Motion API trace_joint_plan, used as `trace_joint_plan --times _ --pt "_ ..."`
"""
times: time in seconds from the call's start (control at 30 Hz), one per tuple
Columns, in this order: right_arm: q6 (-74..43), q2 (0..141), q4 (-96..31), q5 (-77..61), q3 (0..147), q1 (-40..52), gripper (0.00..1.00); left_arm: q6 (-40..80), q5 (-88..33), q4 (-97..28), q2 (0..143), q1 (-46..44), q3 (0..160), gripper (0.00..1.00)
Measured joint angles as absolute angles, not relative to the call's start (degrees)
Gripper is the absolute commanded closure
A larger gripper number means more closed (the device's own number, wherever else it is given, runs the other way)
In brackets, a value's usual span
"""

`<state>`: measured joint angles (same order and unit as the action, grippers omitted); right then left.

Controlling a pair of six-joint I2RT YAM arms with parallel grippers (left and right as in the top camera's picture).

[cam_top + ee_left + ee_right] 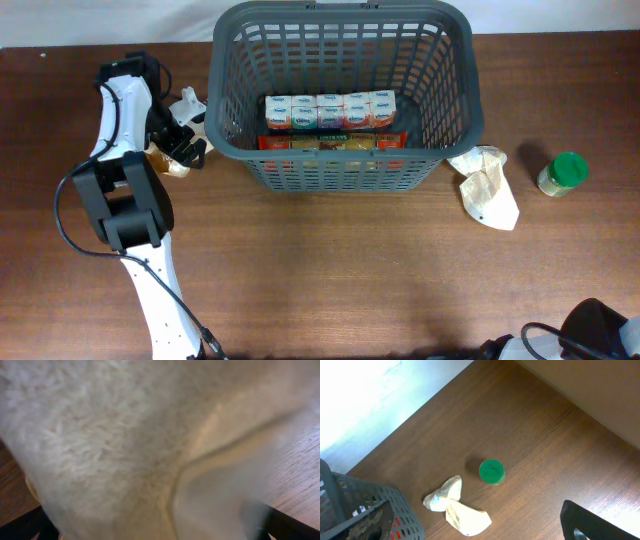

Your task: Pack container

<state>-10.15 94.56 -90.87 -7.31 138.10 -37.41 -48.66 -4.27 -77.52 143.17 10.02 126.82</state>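
Basket, large dark grey slotted plastic (340, 172): stiff, prob. light; you'd grab the rim. Left gripper (188, 142) beside it: spread wide.

Left wrist view: I get mostly a blurred pale grainy packet close to the lens. Overhead, my left tool (186, 140) is in view beside the basket and the jaws are open. Of the right tool (585, 522) I see one dark corner, the rest cut off. The right arm (595, 325) is clipped at the bottom edge. The basket (370, 505) is cropped in the right wrist view. The carton labels (328, 110) are too small to read.
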Motion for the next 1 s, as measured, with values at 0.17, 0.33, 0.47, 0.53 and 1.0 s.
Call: trace_joint_plan --times 0.17,0.33,0.47,0.53,1.0 --pt "-10.2 94.6 -90.9 -7.3 138.1 -37.4 0.01 -48.7 -4.2 -77.8 143.3 10.0 126.8 0.84" --pt "-10.2 94.6 -90.9 -7.3 138.1 -37.4 0.01 -48.9 -4.3 -79.0 143.3 9.8 126.8 0.98" --pt "-10.2 94.6 -90.9 -7.3 138.1 -37.4 0.01 -48.3 -4.4 -79.1 143.3 9.8 126.9 0.98" --pt "-10.1 94.6 -90.9 -7.3 138.1 -37.4 0.01 -47.5 -4.3 -79.1 143.3 9.8 126.9 0.98" --pt "-10.2 94.6 -90.9 -7.3 138.1 -37.4 0.01 -32.4 -1.3 -79.9 141.4 16.0 126.8 0.98"
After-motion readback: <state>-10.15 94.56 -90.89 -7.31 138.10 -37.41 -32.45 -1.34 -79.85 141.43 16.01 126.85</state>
